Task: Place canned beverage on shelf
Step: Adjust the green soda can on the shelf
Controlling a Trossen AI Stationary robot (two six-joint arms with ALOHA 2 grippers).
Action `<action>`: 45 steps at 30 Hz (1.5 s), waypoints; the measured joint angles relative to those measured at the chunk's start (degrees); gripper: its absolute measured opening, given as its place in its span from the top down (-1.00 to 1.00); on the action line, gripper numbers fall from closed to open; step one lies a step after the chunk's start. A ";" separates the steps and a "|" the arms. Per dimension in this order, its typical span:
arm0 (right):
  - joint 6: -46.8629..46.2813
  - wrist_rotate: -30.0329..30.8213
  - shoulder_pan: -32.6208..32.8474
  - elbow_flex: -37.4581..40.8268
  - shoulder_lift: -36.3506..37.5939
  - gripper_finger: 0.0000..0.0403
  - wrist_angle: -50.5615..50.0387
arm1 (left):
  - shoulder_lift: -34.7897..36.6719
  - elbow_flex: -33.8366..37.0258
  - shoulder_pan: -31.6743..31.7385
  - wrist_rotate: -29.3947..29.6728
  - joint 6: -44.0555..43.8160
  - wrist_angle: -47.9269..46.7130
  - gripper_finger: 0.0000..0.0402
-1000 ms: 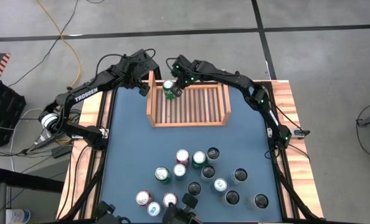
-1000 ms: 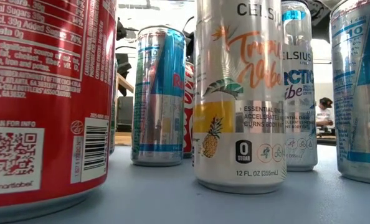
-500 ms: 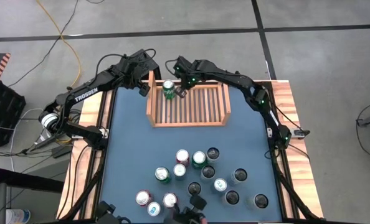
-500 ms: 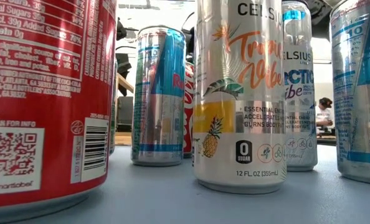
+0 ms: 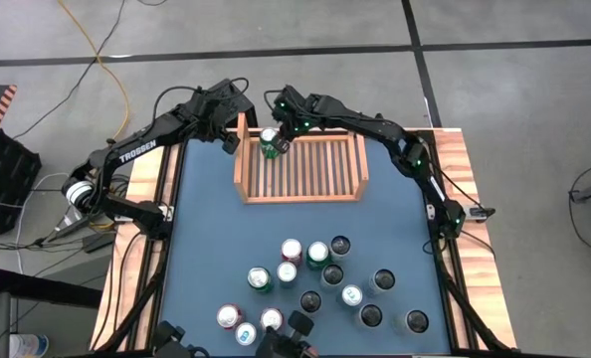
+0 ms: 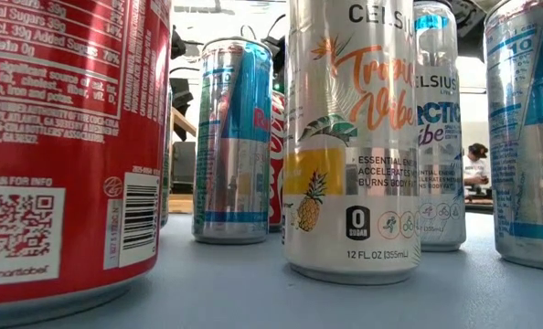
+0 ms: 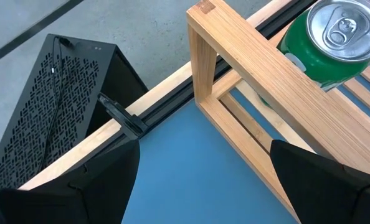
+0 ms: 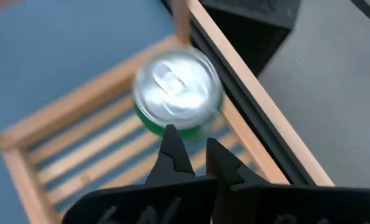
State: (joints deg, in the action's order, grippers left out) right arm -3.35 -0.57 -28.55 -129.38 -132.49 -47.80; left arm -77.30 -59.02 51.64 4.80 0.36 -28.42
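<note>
A green can (image 5: 270, 142) stands upright on its base in the far left corner of the light-wood slatted shelf (image 5: 300, 196); the right wrist view looks down on its silver top (image 8: 175, 84). My right gripper (image 5: 286, 136) hovers just right of the can, above the shelf, shut with nothing between its fingers (image 8: 172, 152). My left gripper (image 5: 232, 140) waits outside the shelf's left wall, wide open and empty. From it I see the shelf's corner post (image 7: 200, 56) and the can (image 7: 331, 43).
Several more cans stand grouped on the near half of the blue table (image 5: 315, 283); in the low view they fill the foreground (image 6: 354, 137). A black perforated box (image 7: 54, 106) sits past the far left edge. Most of the shelf's slats (image 5: 320, 164) are bare.
</note>
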 joint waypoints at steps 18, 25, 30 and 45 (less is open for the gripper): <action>9.16 2.10 2.94 0.07 14.82 1.00 -17.46 | 6.37 -14.70 0.37 0.52 -1.04 -8.38 -0.73; 8.09 16.11 4.79 0.00 26.29 1.00 -26.60 | 6.04 -17.51 -0.85 -6.73 -4.77 3.01 -0.73; 6.55 21.57 5.44 0.00 33.72 1.00 -30.61 | 1.21 -17.49 -1.01 -26.54 -6.61 7.57 -0.73; -0.14 24.76 5.26 -0.02 42.66 1.00 -40.90 | -20.97 -26.77 -13.54 -13.79 22.29 -2.92 -0.59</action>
State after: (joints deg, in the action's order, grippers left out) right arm -3.49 24.18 -23.29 -129.40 -89.82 -88.70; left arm -98.27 -85.79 38.09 -8.99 22.65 -31.35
